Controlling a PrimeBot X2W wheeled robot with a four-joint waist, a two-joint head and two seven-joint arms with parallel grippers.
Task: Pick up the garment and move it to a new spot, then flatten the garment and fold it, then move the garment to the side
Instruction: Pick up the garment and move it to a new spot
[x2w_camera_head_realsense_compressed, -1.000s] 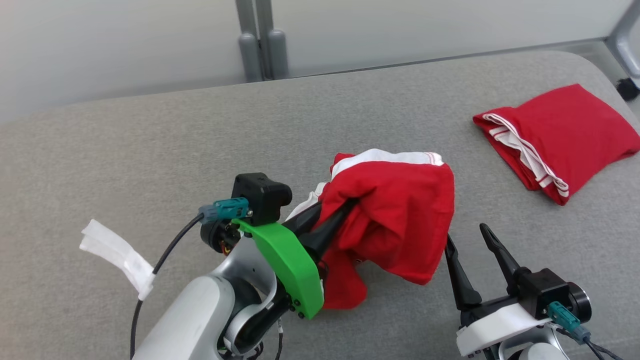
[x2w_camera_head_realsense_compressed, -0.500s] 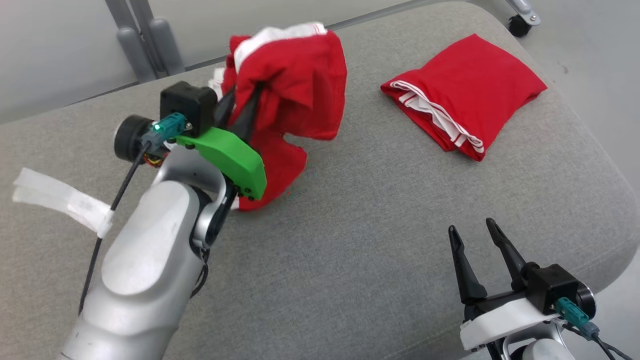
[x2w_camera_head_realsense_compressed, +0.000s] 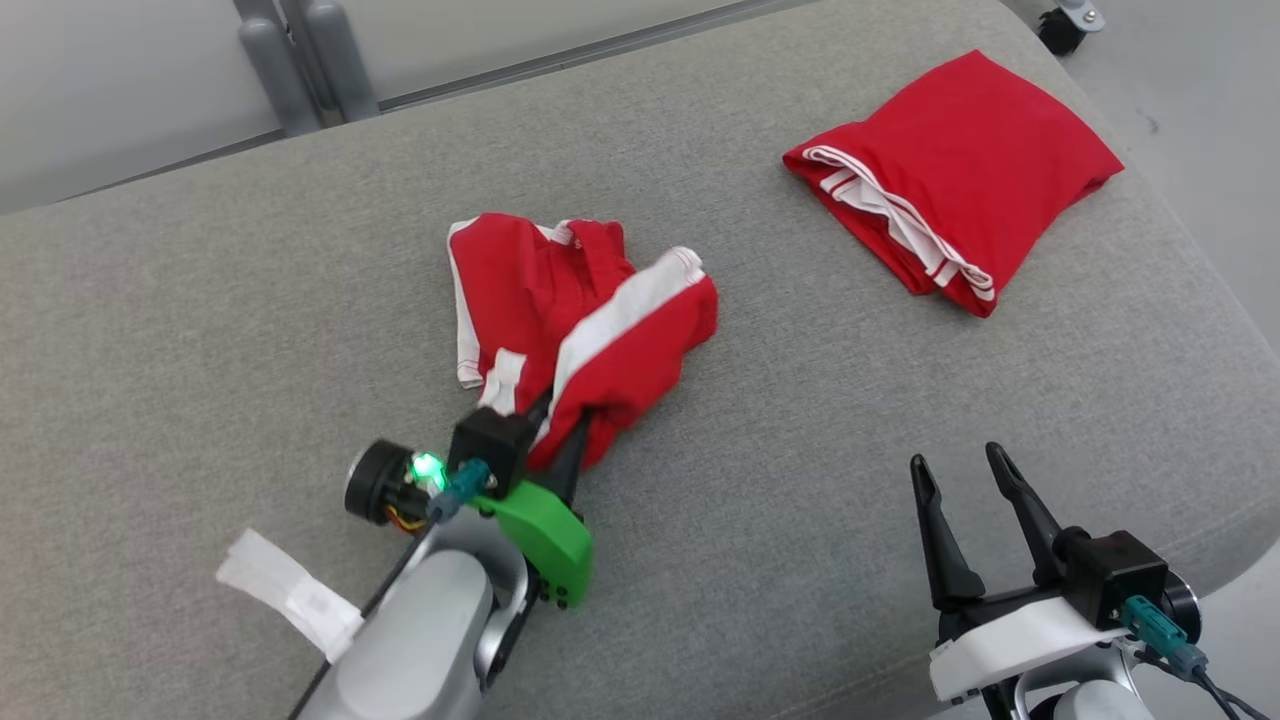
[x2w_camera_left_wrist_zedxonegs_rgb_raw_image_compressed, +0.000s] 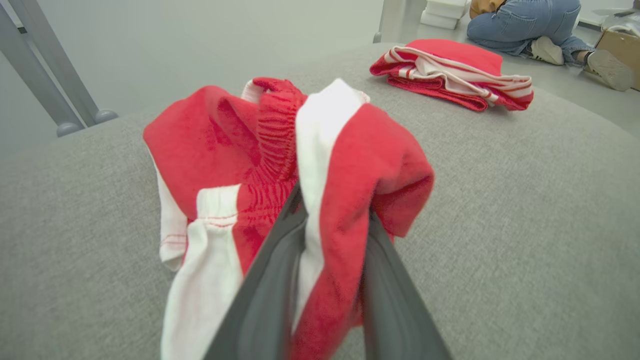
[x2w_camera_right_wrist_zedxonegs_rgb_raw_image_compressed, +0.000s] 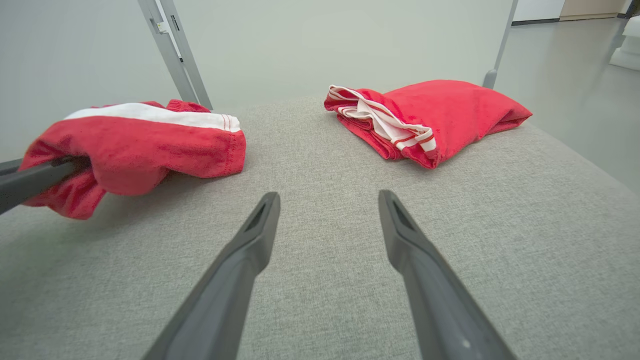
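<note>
The garment (x2w_camera_head_realsense_compressed: 580, 300), red shorts with white stripes, lies crumpled on the grey padded table (x2w_camera_head_realsense_compressed: 800, 450) near its middle. My left gripper (x2w_camera_head_realsense_compressed: 562, 425) sits low at its near edge, fingers pushed into the cloth. In the left wrist view a red and white bunch of the garment (x2w_camera_left_wrist_zedxonegs_rgb_raw_image_compressed: 370, 165) is pinched between the two dark fingers (x2w_camera_left_wrist_zedxonegs_rgb_raw_image_compressed: 270, 280) of the left gripper (x2w_camera_left_wrist_zedxonegs_rgb_raw_image_compressed: 335, 205), which stand slightly apart. My right gripper (x2w_camera_head_realsense_compressed: 957, 460) hovers open and empty at the table's near right. The right wrist view has the garment (x2w_camera_right_wrist_zedxonegs_rgb_raw_image_compressed: 150, 145) to the left of the right gripper (x2w_camera_right_wrist_zedxonegs_rgb_raw_image_compressed: 329, 196).
A second red garment (x2w_camera_head_realsense_compressed: 960, 170), folded, lies at the far right of the table; it also appears as a folded pile (x2w_camera_left_wrist_zedxonegs_rgb_raw_image_compressed: 450, 65) (x2w_camera_right_wrist_zedxonegs_rgb_raw_image_compressed: 425, 115). White tape (x2w_camera_head_realsense_compressed: 290, 595) hangs from my left arm's cable. A person (x2w_camera_left_wrist_zedxonegs_rgb_raw_image_compressed: 530, 20) sits on the floor beyond the table.
The head camera has shifted. The left gripper came down from holding the garment in the air and drew back toward me; most of the garment now rests on the table. The right gripper stayed open.
</note>
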